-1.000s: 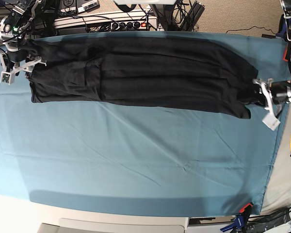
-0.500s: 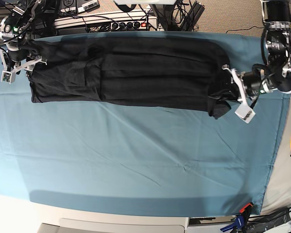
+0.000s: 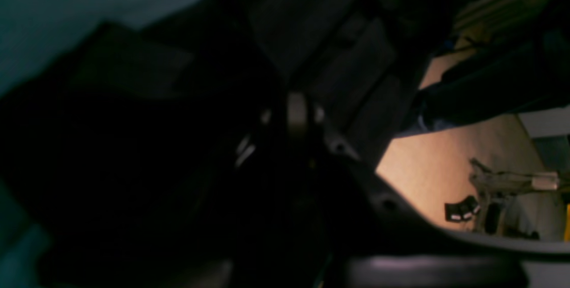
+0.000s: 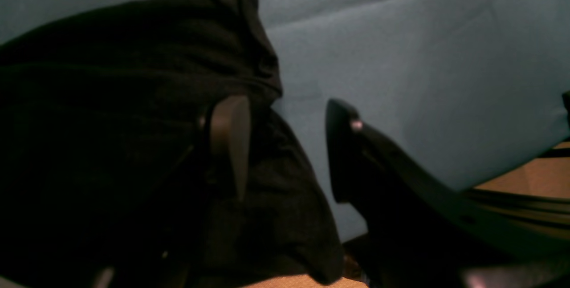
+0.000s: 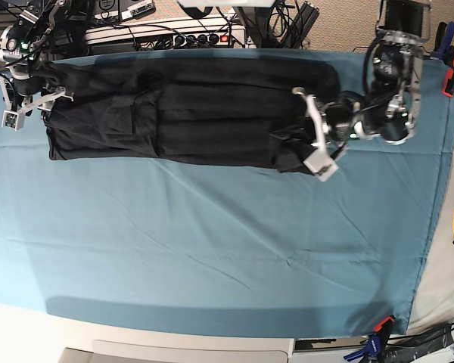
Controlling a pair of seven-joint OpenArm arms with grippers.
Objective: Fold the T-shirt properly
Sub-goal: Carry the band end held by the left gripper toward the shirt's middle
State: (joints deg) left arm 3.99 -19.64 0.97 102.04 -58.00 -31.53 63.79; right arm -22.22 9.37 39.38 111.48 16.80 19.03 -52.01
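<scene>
T-shirt (image 5: 189, 113): black, along the cloth's far edge. Left gripper (image 5: 315, 134): pinched on its end, I think; wrist view is murky. Right gripper (image 4: 285, 150): wide, empty. I'd carry the fold low, square.

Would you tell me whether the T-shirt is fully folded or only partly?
Partly folded: the T-shirt lies as a long narrow band, one end lifted inward by the shut left gripper.

bare teal cloth (image 5: 212, 242) below T-shirt (image 5: 189, 110)
</scene>
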